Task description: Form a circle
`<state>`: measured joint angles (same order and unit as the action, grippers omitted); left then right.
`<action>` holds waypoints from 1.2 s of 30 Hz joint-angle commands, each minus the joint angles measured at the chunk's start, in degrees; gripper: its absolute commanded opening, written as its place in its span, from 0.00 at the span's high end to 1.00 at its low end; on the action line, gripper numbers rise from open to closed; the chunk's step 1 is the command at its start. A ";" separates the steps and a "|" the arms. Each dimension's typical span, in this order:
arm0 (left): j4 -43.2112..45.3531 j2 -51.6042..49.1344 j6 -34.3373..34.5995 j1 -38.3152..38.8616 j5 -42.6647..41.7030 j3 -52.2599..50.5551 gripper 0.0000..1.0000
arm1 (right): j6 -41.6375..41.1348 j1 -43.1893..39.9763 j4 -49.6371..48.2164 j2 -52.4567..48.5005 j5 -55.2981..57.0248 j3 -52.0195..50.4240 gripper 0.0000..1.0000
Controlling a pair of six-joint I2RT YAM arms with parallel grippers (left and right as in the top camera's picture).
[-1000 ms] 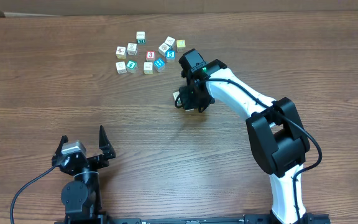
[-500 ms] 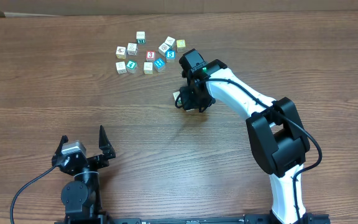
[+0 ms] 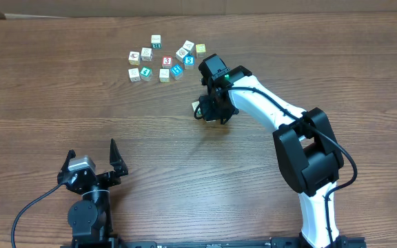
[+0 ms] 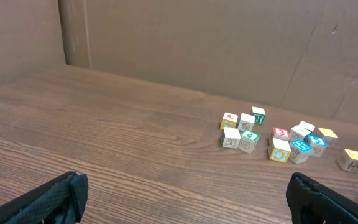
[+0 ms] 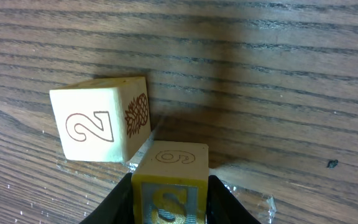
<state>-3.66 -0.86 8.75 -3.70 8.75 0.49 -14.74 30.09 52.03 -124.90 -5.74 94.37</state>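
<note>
A yellow-edged cube (image 5: 169, 180), seemingly between pincer fingers (image 5: 118, 208), beside a "2" cube (image 5: 98, 127).

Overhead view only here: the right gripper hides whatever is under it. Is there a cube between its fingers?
Observer: Yes. The right wrist view shows a yellow-framed cube between the fingers of the right gripper, which sit against both its sides.
Operator: Any markings?
Observer: An S on the yellow-framed face, and a 6 or 9 on the face above it.
Operator: Anything beside it?
Observer: A pale cube bearing a 2 and a pineapple lies askew on the table, just left of it in that view.
</note>
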 commanded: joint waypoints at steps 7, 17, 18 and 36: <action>0.00 0.59 -1.07 0.74 -0.46 -0.22 0.00 | 0.20 -0.13 -1.07 -0.39 -0.44 -0.35 0.71; 0.00 0.59 -1.07 0.74 -0.46 -0.22 0.00 | 1.03 -0.13 -0.09 -0.39 1.14 -0.35 0.71; 0.02 0.59 -1.07 0.74 -0.46 -0.22 0.00 | 1.46 -0.13 -0.09 -0.39 1.14 -0.35 0.71; 0.02 0.59 -1.07 0.74 -0.46 -0.22 0.00 | 1.51 -0.13 -1.40 -0.39 0.96 -0.35 0.71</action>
<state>-3.66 -0.86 8.78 -3.70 8.75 0.49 -13.47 30.09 50.98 -124.92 -5.50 94.37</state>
